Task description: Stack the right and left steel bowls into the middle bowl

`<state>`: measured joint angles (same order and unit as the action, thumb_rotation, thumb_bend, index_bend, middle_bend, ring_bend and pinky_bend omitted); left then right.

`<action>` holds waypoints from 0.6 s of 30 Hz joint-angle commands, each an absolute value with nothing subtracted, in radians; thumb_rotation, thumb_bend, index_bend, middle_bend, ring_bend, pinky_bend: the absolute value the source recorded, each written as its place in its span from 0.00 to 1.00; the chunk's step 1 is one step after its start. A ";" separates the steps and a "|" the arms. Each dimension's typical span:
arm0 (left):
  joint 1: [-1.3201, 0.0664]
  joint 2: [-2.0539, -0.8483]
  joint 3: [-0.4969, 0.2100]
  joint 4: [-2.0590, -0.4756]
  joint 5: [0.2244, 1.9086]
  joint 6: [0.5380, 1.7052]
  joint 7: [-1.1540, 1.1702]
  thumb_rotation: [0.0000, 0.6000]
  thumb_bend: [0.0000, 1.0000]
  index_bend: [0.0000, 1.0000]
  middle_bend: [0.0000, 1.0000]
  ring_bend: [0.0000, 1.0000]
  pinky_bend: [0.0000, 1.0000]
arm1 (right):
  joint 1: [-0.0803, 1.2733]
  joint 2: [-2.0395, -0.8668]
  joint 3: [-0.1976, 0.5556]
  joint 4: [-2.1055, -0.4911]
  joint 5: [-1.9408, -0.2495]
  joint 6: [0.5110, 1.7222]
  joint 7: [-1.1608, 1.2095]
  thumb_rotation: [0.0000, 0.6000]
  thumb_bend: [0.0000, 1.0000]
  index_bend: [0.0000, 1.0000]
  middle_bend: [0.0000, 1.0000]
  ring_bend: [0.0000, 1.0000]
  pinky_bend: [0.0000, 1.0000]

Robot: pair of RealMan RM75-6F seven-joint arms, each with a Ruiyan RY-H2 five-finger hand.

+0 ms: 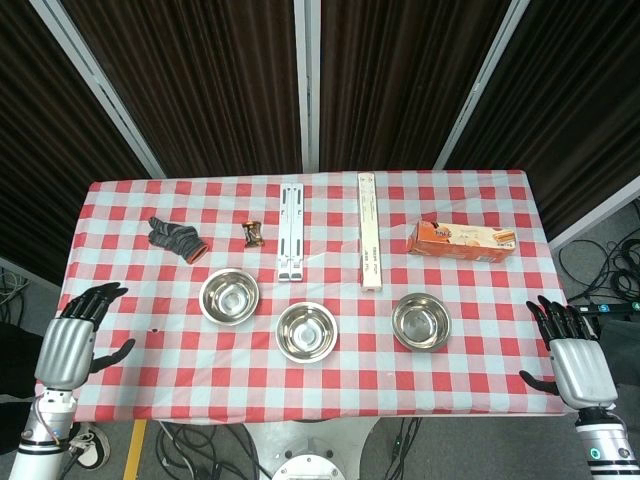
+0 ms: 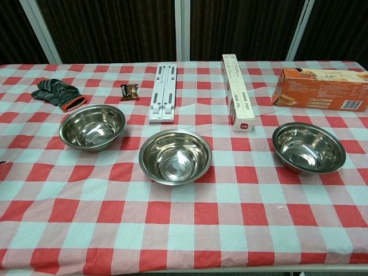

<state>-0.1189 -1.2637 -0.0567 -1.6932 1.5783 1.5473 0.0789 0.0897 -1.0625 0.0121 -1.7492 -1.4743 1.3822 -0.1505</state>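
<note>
Bowls sit apart in a row on the counter (image 1: 480, 385): left bowl (image 1: 229, 296), middle bowl (image 1: 306, 331), right bowl (image 1: 421, 321). Steel looks light, rigid, slippery; pinching the rim seems best. Left robot hand (image 1: 78, 330) and right robot hand (image 1: 573, 350) hover released, empty, at the edges.

Three steel bowls sit in a row across the table (image 1: 480, 390), closer to the front edge than the back. The middle bowl (image 1: 306, 331) is a little nearer the front edge than the left bowl (image 1: 229, 296) and the right bowl (image 1: 421, 321). None of them touch. Behind the left bowl, toward the back left corner, lies a glove (image 1: 176, 238). A small snack packet (image 1: 253, 233) lies to the right of the glove. Behind the middle bowl lies a folding stand (image 1: 291, 230), pointing front to back. A long thin box (image 1: 370, 232) lies to its right, also front to back. Behind the right bowl lies a biscuit box (image 1: 461, 240).
</note>
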 commanded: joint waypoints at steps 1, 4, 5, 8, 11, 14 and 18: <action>-0.118 -1.264 -0.057 -1.693 1.576 1.548 0.078 1.00 0.21 0.26 0.29 0.22 0.28 | 0.090 -1.063 0.012 -1.749 -1.474 1.382 -0.150 1.00 0.04 0.00 0.00 0.00 0.00; -0.118 -1.264 -0.059 -1.692 1.575 1.550 0.077 1.00 0.21 0.26 0.29 0.22 0.28 | 0.089 -1.062 0.013 -1.749 -1.472 1.383 -0.150 1.00 0.04 0.00 0.00 0.00 0.00; -0.118 -1.263 -0.059 -1.692 1.575 1.551 0.076 1.00 0.21 0.26 0.29 0.22 0.28 | 0.089 -1.062 0.012 -1.750 -1.473 1.384 -0.150 1.00 0.04 0.00 0.00 0.00 0.00; -0.119 -1.260 -0.062 -1.694 1.574 1.551 0.073 1.00 0.21 0.26 0.29 0.22 0.28 | 0.088 -1.060 0.014 -1.752 -1.473 1.387 -0.148 1.00 0.04 0.00 0.00 0.00 0.00; -0.124 -1.256 -0.066 -1.701 1.573 1.547 0.074 1.00 0.21 0.26 0.29 0.22 0.28 | 0.088 -1.056 0.017 -1.759 -1.471 1.388 -0.145 1.00 0.04 0.00 0.00 0.00 0.00; -0.126 -1.254 -0.065 -1.704 1.577 1.546 0.078 1.00 0.21 0.26 0.29 0.22 0.28 | 0.091 -1.052 0.015 -1.767 -1.473 1.383 -0.147 1.00 0.04 0.00 0.00 0.00 0.00; -0.125 -1.255 -0.064 -1.707 1.572 1.543 0.075 1.00 0.21 0.26 0.29 0.22 0.28 | 0.094 -1.045 0.013 -1.778 -1.486 1.384 -0.155 1.00 0.03 0.00 0.00 0.00 0.00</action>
